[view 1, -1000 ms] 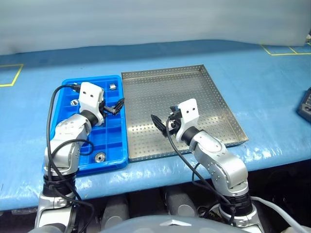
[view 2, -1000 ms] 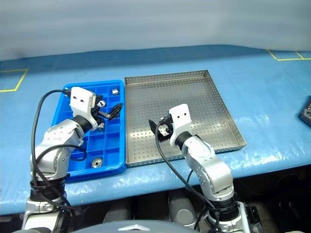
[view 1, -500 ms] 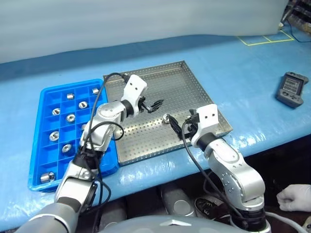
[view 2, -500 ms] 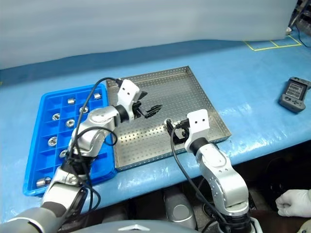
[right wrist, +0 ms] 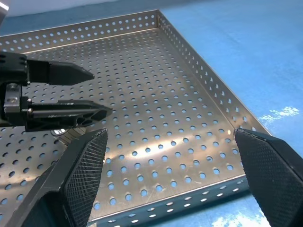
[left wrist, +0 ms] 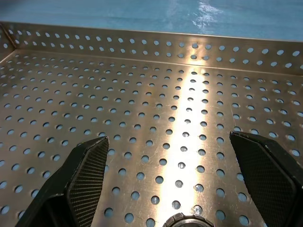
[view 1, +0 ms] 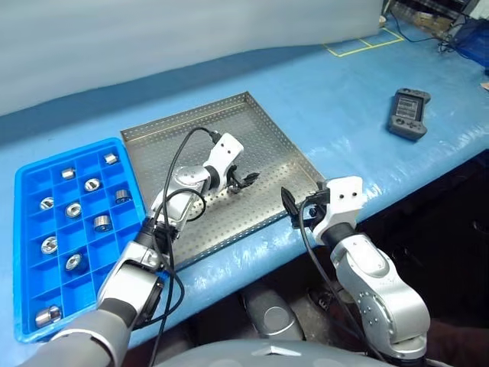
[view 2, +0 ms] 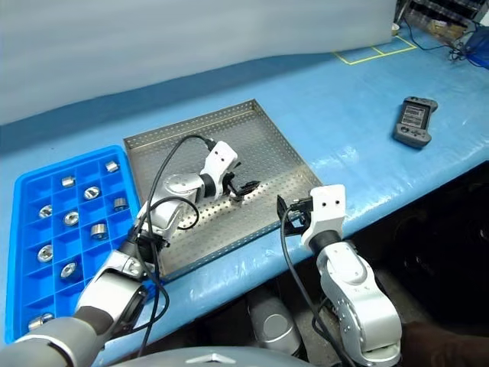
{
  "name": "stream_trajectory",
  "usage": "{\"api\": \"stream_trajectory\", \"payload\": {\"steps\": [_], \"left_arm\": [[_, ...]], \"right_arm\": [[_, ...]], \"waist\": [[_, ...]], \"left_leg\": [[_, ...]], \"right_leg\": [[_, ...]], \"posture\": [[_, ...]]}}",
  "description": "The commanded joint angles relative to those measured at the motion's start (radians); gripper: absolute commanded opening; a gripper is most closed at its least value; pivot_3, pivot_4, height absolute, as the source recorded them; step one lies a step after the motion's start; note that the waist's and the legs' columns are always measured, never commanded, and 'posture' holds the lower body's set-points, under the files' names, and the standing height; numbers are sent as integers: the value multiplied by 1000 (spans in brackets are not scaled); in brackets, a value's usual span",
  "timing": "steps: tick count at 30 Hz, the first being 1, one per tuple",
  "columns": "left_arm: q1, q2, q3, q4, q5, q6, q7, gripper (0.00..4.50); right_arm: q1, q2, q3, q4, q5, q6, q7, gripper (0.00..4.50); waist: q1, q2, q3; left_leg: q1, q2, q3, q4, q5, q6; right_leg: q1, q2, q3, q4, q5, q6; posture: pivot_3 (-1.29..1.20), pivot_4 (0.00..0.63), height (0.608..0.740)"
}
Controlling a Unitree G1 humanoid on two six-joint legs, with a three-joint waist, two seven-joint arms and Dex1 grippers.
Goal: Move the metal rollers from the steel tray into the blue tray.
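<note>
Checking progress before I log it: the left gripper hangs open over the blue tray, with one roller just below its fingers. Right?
Not quite. The left gripper hangs open over the steel tray, not the blue tray; the left wrist view shows the perforated floor and one roller just below its fingers.

You are at a workshop or lab bench. A blue cover point(view 1: 359, 115) with yellow tape squares point(view 1: 365, 44) and a handheld controller point(view 1: 408, 113) show it.
</note>
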Motion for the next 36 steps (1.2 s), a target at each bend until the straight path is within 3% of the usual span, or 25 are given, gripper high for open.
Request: {"api": "stream_trajectory", "payload": {"steps": [1, 7, 10, 17, 20, 30, 36], "left_arm": [[25, 25, -27, -56, 33, 24, -18, 4459], [62, 48, -49, -74, 60, 75, -25, 4459], [72, 42, -43, -77, 60, 83, -19, 3883], [88, 13, -22, -92, 51, 91, -8, 1706], [89, -3, -7, -102, 38, 92, -2, 1715], [47, -152, 218, -335, -128, 197, 144, 1715], [79, -53, 307, -546, -149, 254, 191, 1715]], "right_arm": [[-7, 9, -2, -38, -1, -8, -5, 4500], [-20, 14, 8, -18, 1, -14, 0, 4500], [-24, 18, 11, -10, 1, -18, 3, 4500], [-26, 26, 13, -4, -1, -23, 2, 4500], [-27, 27, 12, -3, -1, -24, 2, 4500], [-68, 27, 20, 11, 5, -24, 17, 4500], [-105, 5, 54, 61, -4, -35, 54, 4500]], "waist": [[-6, 0, 0], [-4, 0, 0], [-3, 0, 0], [1, 0, 0], [3, 0, 0], [13, -1, 0], [20, -1, 0]], "left_leg": [[0, 0, 0, 0, 0, 0], [0, 0, 0, -1, 0, 0], [0, 0, 0, -1, 0, 0], [1, 0, 0, -1, 0, 0], [1, 0, 0, -1, 0, 0], [0, 0, 0, -1, 0, 0], [1, 0, 0, -1, 0, 0]], "right_leg": [[0, 0, 0, 0, 0, 0], [0, 0, 0, 0, 0, 0], [0, 0, 0, 0, 0, 0], [0, 0, 0, 0, 0, 0], [0, 0, 0, 0, 0, 0], [0, 0, 0, -1, 0, 0], [0, 1, 0, 0, 0, 0]], "posture": [[-469, 150, 740], [-449, 150, 740], [-445, 150, 740], [-446, 150, 740], [-442, 150, 740], [-388, 150, 740], [-335, 150, 740]]}}
